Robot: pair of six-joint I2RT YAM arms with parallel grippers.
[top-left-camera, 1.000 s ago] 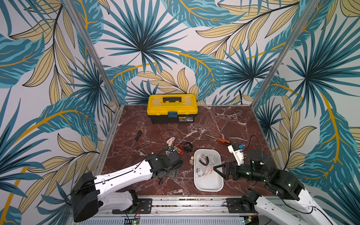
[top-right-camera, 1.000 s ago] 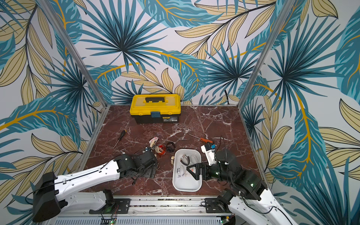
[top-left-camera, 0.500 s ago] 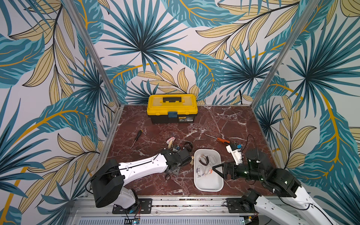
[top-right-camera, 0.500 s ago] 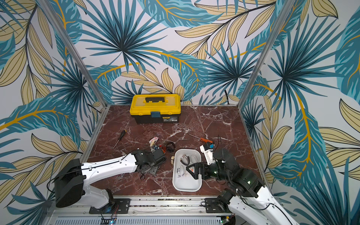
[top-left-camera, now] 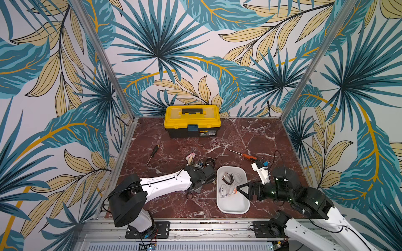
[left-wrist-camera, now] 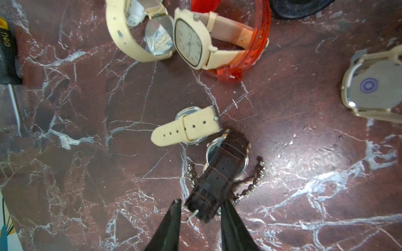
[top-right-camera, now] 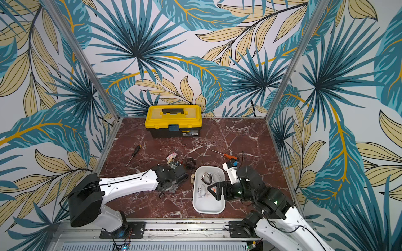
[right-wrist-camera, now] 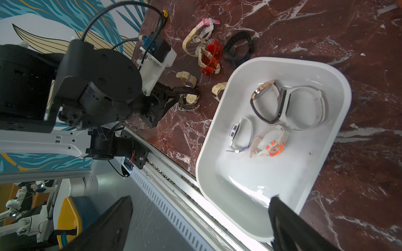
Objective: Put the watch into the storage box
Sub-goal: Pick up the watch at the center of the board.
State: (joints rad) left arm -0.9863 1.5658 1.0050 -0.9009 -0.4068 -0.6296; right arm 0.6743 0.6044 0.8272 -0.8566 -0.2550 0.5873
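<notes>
The left hand (left-wrist-camera: 201,206) is straddling the brown-strapped watch (left-wrist-camera: 219,171), fingers (left-wrist-camera: 167,226) narrowly apart (one not yet touching), probably to pinch it off the desk (left-wrist-camera: 87,152) just left of the storage box (top-left-camera: 232,209), while the right hand (right-wrist-camera: 201,198) is hovering wide apart and empty at the box's right edge.

Red marble tabletop (top-left-camera: 250,134) carries toolbox (top-left-camera: 192,121), storage box (top-left-camera: 232,206), screwdrivers (top-left-camera: 153,153) and loose watches (left-wrist-camera: 189,41).

It is a robotics lab cell: palm-print walls (top-left-camera: 195,43) enclose a marble-patterned tabletop (top-left-camera: 250,134), with the left arm (top-left-camera: 165,184) and right arm (top-left-camera: 304,195) bolted to a front rail (top-left-camera: 206,223).
</notes>
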